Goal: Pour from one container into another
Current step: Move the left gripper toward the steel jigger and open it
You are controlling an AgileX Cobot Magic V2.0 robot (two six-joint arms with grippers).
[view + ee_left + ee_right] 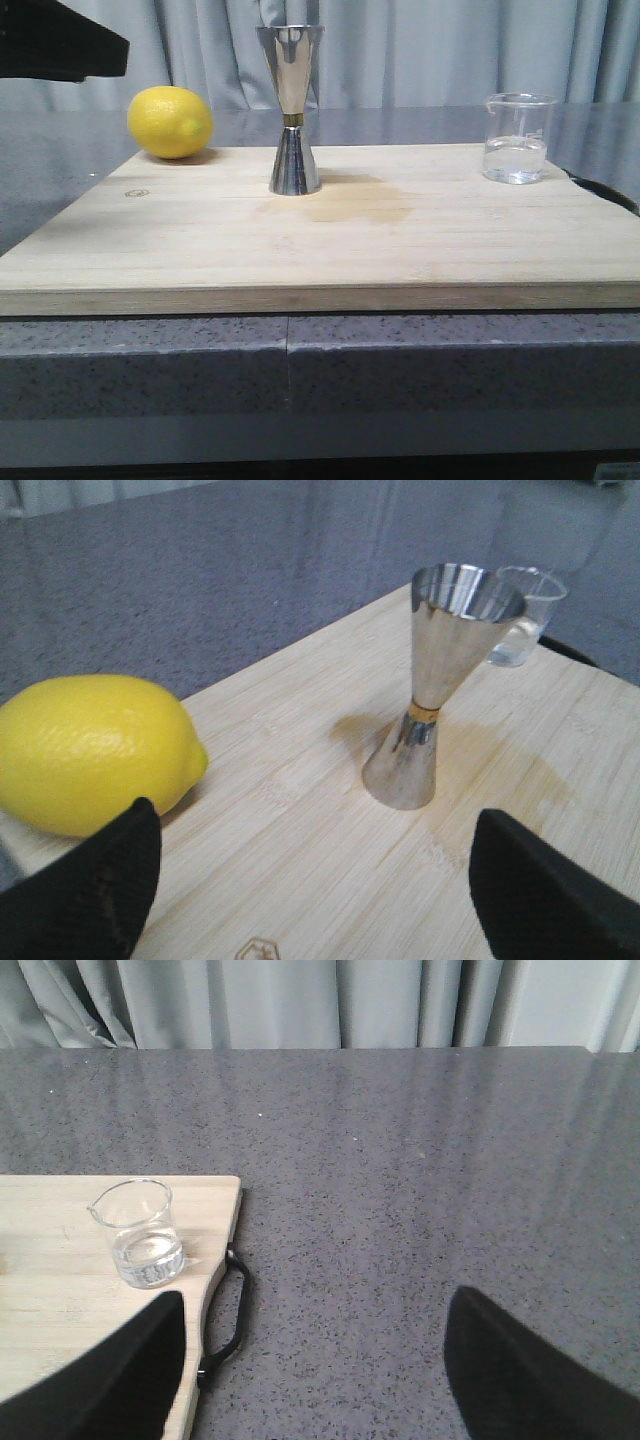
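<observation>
The clear glass beaker point(517, 138) stands upright at the back right of the wooden board point(320, 250), with a little clear liquid in it. The steel jigger point(292, 110) with its gold waist band stands upright at the board's back middle. In the left wrist view the jigger point(435, 685) is ahead of my open left gripper point(320, 880), with the beaker point(527, 615) behind it. My right gripper point(315, 1360) is open over the grey counter, off the board's right edge; the beaker point(140, 1232) is ahead and to one side. Neither gripper holds anything.
A yellow lemon point(170, 122) lies at the board's back left, close to my left finger point(90, 890). A black handle point(225, 1315) hangs on the board's right edge. A faint stain point(360, 205) marks the board beside the jigger. Grey curtains hang behind.
</observation>
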